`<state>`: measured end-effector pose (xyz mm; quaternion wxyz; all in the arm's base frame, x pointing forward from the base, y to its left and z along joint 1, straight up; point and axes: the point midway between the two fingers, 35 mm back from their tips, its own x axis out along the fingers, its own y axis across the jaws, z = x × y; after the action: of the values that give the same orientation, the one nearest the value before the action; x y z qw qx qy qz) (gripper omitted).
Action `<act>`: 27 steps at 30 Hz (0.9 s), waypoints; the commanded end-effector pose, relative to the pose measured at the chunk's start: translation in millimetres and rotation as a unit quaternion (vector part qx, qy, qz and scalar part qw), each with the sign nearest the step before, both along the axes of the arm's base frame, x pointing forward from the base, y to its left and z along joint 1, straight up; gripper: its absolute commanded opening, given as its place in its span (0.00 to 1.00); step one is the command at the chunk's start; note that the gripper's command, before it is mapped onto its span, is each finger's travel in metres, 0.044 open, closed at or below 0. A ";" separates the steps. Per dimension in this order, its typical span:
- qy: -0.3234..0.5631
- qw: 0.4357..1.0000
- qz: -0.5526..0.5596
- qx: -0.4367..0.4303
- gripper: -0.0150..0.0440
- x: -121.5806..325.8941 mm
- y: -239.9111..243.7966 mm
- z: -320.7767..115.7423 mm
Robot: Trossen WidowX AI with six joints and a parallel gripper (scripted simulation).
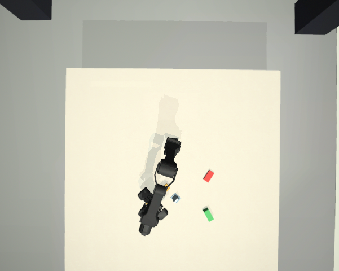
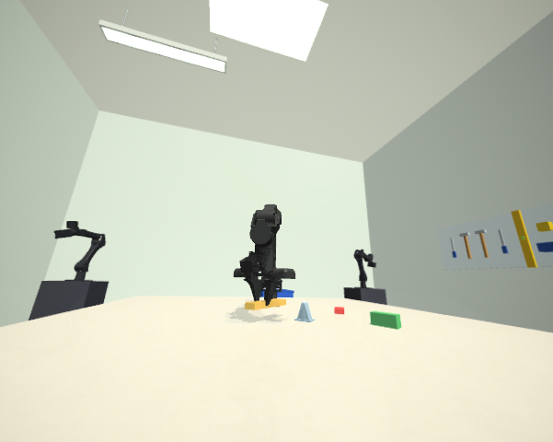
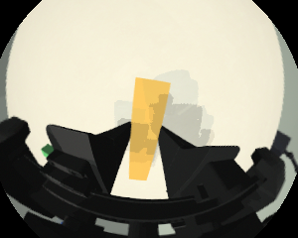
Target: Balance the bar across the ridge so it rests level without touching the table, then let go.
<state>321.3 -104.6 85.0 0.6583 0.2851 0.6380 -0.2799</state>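
Plain orange-yellow colours the bar between the black jaws. Beside them, the ridge is pale blue; farther off, one block is red, another green. The counter is cream.
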 end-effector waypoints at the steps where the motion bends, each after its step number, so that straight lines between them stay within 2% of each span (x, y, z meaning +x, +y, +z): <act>1: -0.003 1.000 -0.001 -0.002 0.25 0.6 -0.5 11.5; 23: -0.003 1.000 -0.002 -0.003 0.25 -5.6 1.2 67.2; 27: -0.003 0.999 -0.052 -0.001 0.25 -2.4 7.8 67.4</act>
<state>317.3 -101.4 150.2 0.6531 0.3019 0.6281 -0.2964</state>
